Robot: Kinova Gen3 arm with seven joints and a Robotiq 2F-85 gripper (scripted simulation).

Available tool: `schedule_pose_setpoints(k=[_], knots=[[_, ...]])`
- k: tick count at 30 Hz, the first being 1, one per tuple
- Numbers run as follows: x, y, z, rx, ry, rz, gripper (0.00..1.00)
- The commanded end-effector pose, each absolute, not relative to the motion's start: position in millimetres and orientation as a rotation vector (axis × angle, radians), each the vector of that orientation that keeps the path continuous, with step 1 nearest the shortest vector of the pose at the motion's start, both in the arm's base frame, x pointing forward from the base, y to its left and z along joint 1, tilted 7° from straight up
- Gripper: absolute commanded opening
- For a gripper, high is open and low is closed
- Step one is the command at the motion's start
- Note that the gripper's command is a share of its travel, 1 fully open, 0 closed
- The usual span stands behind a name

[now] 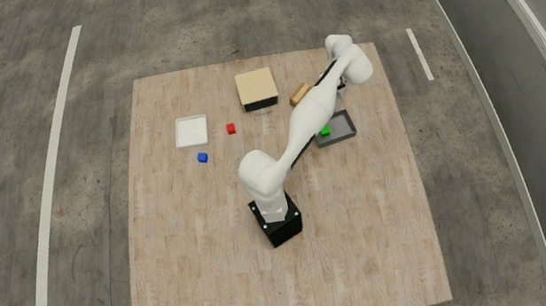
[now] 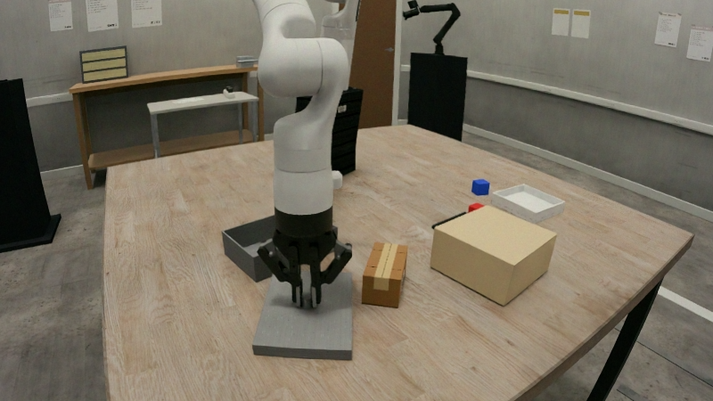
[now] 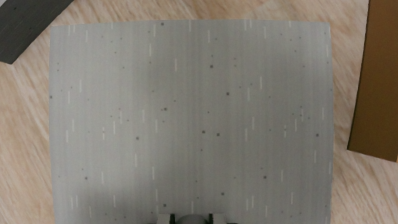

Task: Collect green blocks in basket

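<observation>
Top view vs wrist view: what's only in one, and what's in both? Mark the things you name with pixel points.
Top only: green block (image 1: 325, 131), red block (image 1: 231, 128) (image 2: 475, 207), blue block (image 1: 202, 157) (image 2: 480, 186), white tray (image 1: 193, 144) (image 2: 528, 214), cabinet (image 1: 256, 85) (image 2: 493, 244).

Wrist only: the lid's (image 3: 190, 120) (image 2: 304, 334) speckled top face, with its knob (image 3: 192, 219) (image 2: 307, 300) between the gripper's (image 3: 191, 219) (image 2: 307, 301) fingertips.

Both: dark tray (image 1: 338, 140) (image 2: 241, 257) (image 3: 27, 25), only a corner of it in the wrist view; brown box (image 1: 299, 92) (image 2: 383, 294) (image 3: 377, 90), partly visible in each; table (image 1: 289, 290) (image 2: 174, 298) (image 3: 25, 125).
</observation>
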State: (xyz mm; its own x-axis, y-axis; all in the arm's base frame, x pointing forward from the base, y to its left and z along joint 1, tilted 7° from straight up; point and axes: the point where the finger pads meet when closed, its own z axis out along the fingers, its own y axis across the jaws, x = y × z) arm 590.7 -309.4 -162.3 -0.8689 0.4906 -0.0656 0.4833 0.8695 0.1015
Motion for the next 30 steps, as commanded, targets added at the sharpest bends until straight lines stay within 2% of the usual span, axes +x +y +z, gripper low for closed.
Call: schedule_pose_setpoints(k=[1,24,25,30], knots=[[591.6,-310.2,-160.8,0.77,2.948,0.124,0.1],[591.6,-310.2,-160.8,0.77,2.948,0.124,0.1],[591.6,-310.2,-160.8,0.77,2.948,0.124,0.4],[591.6,-310.2,-160.8,0.77,2.948,0.124,0.4]])
